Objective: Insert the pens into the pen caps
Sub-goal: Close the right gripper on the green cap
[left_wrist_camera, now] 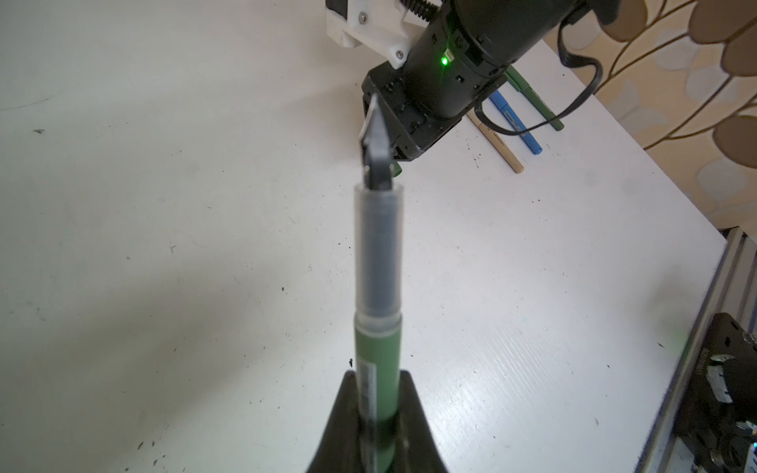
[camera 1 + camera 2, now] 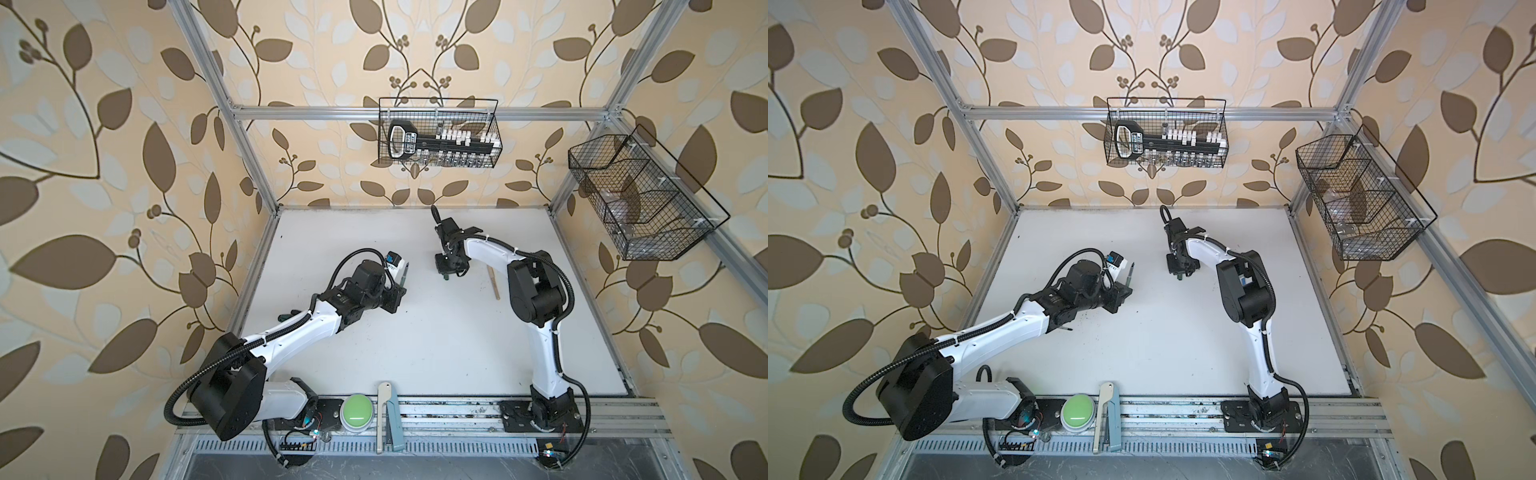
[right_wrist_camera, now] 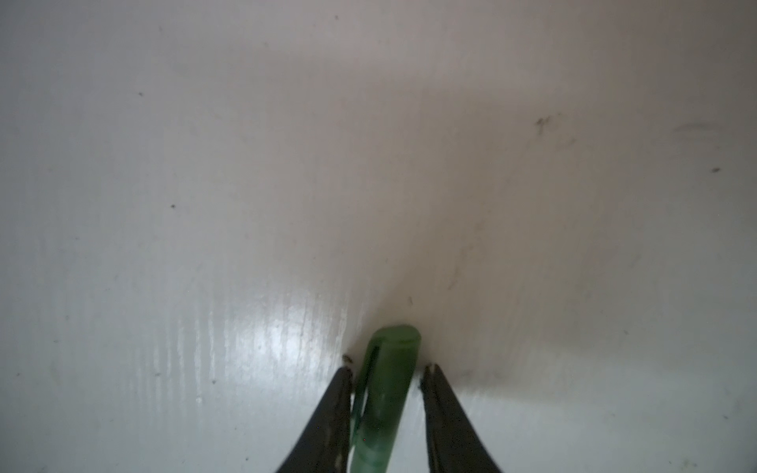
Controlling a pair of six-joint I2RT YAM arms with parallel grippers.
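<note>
Dark green pen [image 1: 377,311], uncapped, is clamped in the left gripper [image 1: 377,374] jaws over the open middle of the bench [image 2: 415,353]. Green cap [image 3: 389,389] lies flat; the right gripper [image 3: 388,367] jaws stand open astride it. Tan pen [image 1: 497,143] and blue pen [image 1: 518,123] lie side by side beyond, nearer the right edge.

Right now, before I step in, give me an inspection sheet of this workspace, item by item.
Surface: white table, dark specks.
Job's things: green pen held; green cap lying on the table; tan pen, blue pen and second green pen lying by the right arm.
Clutter: dark object on the table by the left arm; beige and blue-grey tools on the front rail.
Grippers: left gripper shut on the green pen; right gripper open, astride the green cap.
Cables: black cable hangs before the lying pens.
Surroundings: wire basket, side basket, green button.
</note>
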